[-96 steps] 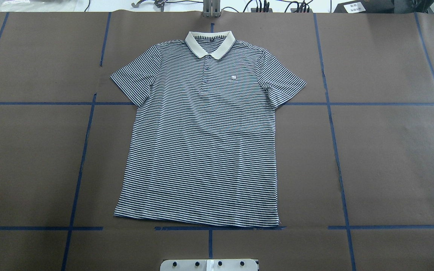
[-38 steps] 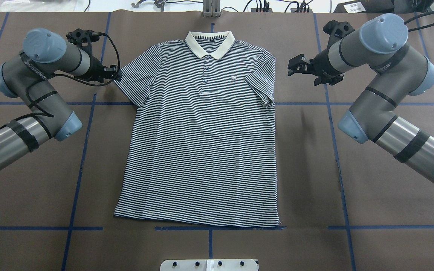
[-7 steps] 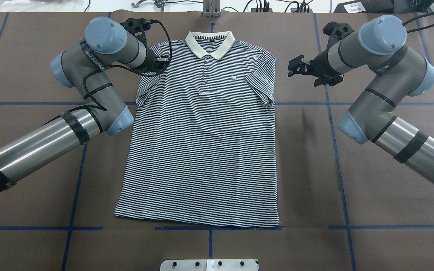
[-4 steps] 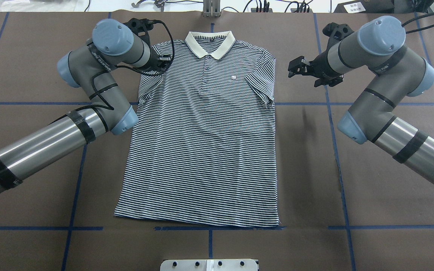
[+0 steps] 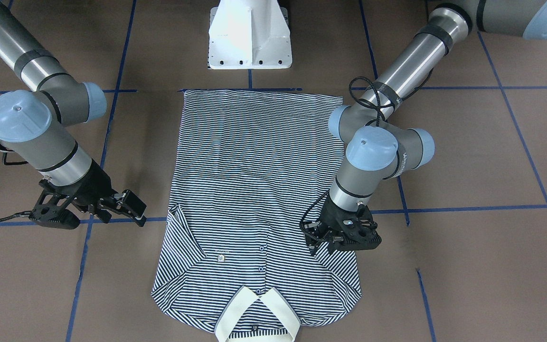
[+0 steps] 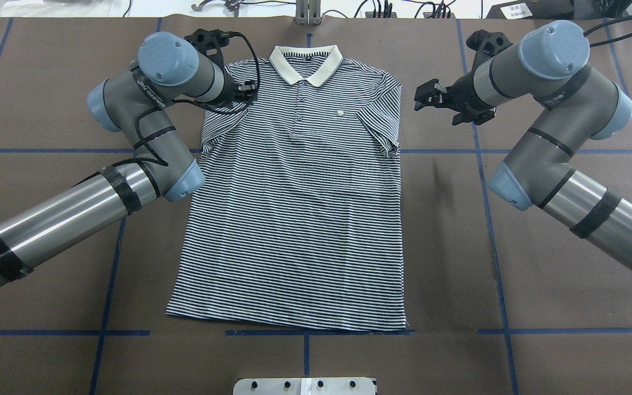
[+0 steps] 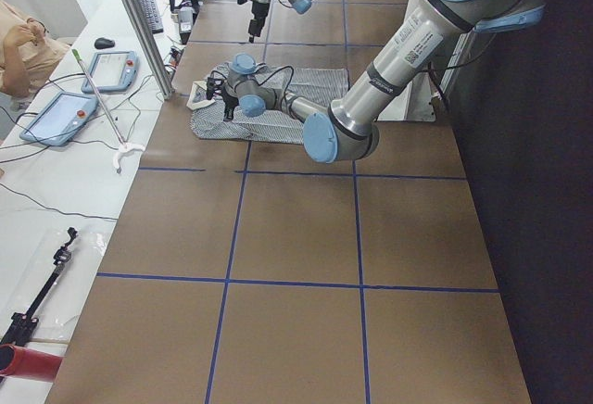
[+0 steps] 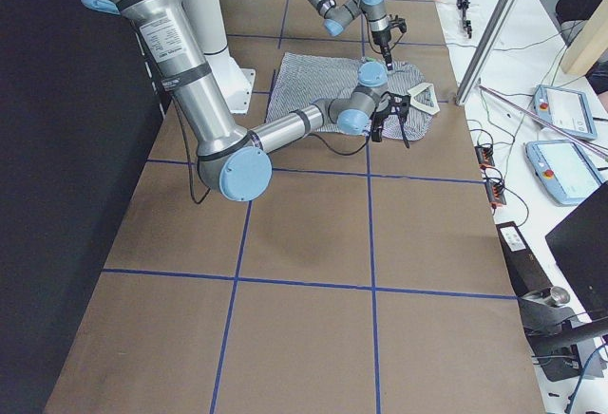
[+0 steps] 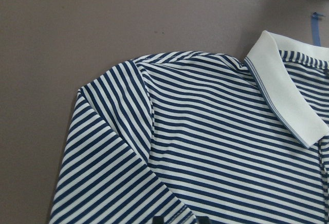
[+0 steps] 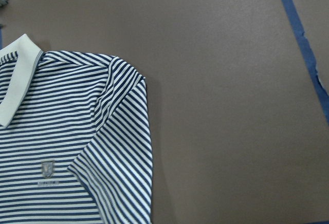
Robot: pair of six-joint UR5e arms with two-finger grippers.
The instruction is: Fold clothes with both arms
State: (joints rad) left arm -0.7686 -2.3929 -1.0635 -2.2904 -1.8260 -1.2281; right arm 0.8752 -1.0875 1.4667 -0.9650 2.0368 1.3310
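Observation:
The striped polo shirt [image 6: 294, 219] lies flat on the brown table with its cream collar [image 6: 306, 63] at the far edge and its hem near the base. Both sleeves are folded in over the chest. My left gripper [image 6: 249, 90] sits low on the left shoulder, opening on the folded sleeve. In the left wrist view its dark fingertips [image 9: 158, 220] let go of the sleeve hem at the bottom edge. In the front-facing view this gripper [image 5: 315, 242] rests on the shirt [image 5: 254, 166]. My right gripper [image 6: 423, 96] hovers open just right of the folded right sleeve [image 6: 384, 131], holding nothing.
Blue tape lines [image 6: 483, 181] divide the brown table top. The white pedestal base [image 5: 249, 33] stands behind the shirt's hem. A metal post [image 6: 308, 13] rises beyond the collar. A side bench holds tablets.
Since the oldest frame both arms came in and the sleeves were folded inward. Over the last second the left gripper crept right with its sleeve and the right gripper edged slightly toward the shirt.

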